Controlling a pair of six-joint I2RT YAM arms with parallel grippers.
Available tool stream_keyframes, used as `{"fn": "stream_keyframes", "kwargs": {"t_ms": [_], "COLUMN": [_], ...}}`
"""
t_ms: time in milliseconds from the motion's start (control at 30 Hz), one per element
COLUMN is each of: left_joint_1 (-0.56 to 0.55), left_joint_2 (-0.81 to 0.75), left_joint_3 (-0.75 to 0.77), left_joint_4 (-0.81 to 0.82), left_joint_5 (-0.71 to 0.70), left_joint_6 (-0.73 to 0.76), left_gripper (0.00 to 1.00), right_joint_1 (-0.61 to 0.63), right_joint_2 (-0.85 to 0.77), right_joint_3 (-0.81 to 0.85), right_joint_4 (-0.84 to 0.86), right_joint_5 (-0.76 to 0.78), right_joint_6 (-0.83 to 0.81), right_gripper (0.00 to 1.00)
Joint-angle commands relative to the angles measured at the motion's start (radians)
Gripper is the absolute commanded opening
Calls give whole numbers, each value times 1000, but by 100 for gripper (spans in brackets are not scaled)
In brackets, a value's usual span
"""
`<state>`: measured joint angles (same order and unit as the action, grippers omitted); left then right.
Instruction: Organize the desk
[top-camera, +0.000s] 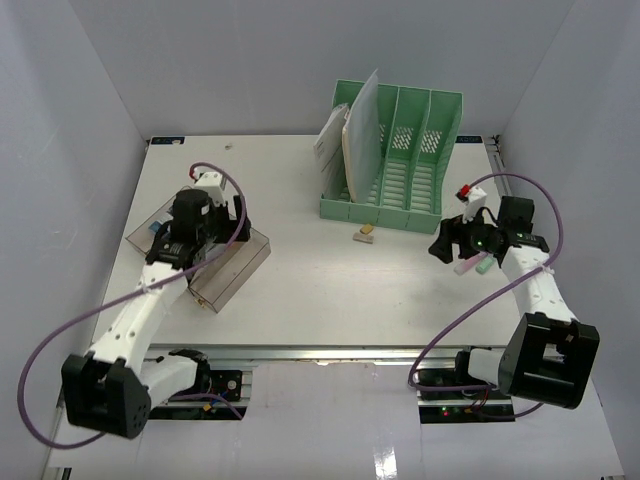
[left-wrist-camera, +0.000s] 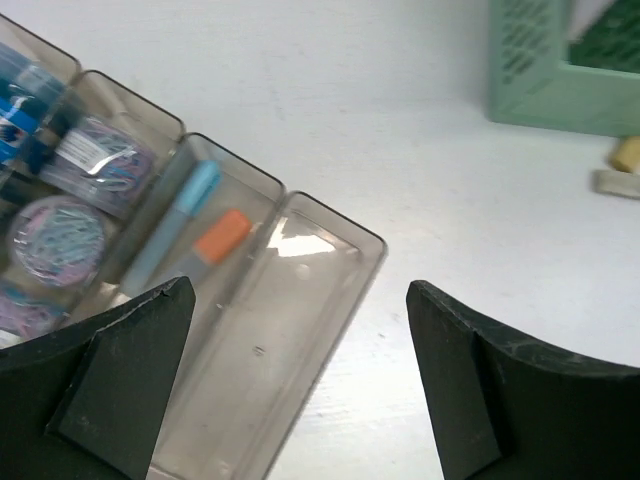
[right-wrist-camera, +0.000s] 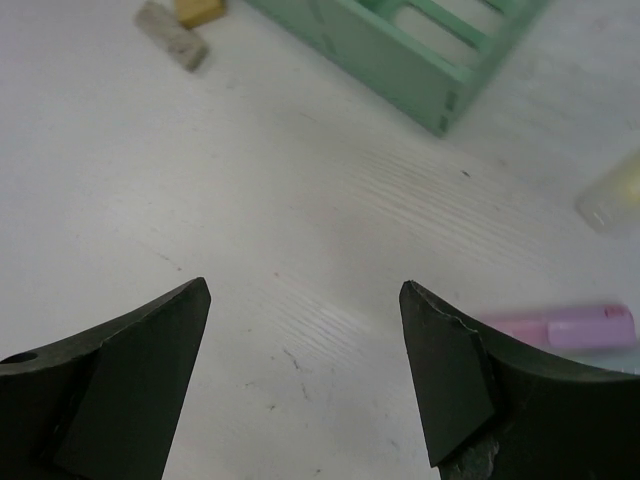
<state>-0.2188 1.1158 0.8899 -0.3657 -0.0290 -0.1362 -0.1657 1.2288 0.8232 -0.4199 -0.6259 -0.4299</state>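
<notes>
The desk (top-camera: 330, 290) lies beneath the left pincer (left-wrist-camera: 300, 290) and right pincer (right-wrist-camera: 305, 287), both wide open and empty. Rigid, heavy and slick, it likely offers no hold except its edges.

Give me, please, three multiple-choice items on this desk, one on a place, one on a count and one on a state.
1. Where in the green file rack do the papers stand?
A) left end
B) right end
C) middle
2. How many small blocks lie in front of the rack?
A) none
B) two
C) five
3. The left gripper is:
A) shut on a pen
B) shut on paper
C) open, empty

Answers:
1 A, the sheets lean at the rack's left end.
2 B, one is yellow and one is grey.
3 C, its fingers stand wide apart with nothing between them.
</notes>
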Motion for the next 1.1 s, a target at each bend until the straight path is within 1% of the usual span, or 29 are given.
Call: {"fn": "stream_keyframes", "kwargs": {"t_ms": [0, 200, 300, 367, 500, 567, 667, 767, 867, 1067], "left_joint_1": [6, 7, 7, 7, 7, 7, 7, 7, 7, 7], "left_joint_2": [-173, -231, -255, -279, -324, -336, -334, -324, -320, -321], "left_joint_3": [-176, -187, -190, -197, -213, -215, -219, -220, -226, -247], "left_joint_4": [171, 156, 148, 145, 147, 152, 159, 160, 170, 208], "left_joint_5": [285, 333, 329, 315, 299, 297, 310, 320, 327, 344], "left_joint_6": [-93, -94, -90, -88, -89, -92, -93, -97, -104, -145], "left_gripper": [98, 98, 98, 98, 98, 98, 98, 98, 98, 98], "right_joint_1": [-125, -158, -159, -161, -167, -167, -165, -157, -138, -106], "right_joint_2": [11, 5, 20, 40, 98, 137, 208, 289, 400, 546], "right_joint_3": [35, 19, 12, 6, 12, 31, 100, 185, 284, 395], "right_joint_4": [-20, 25, 48, 73, 138, 187, 217, 210, 212, 212], "right_joint_5": [205, 481, 580, 617, 615, 563, 510, 491, 495, 508], "right_joint_6": [216, 337, 369, 386, 405, 385, 345, 338, 333, 354], "right_gripper": [83, 81, 79, 76, 71, 68, 66, 67, 70, 74]}}
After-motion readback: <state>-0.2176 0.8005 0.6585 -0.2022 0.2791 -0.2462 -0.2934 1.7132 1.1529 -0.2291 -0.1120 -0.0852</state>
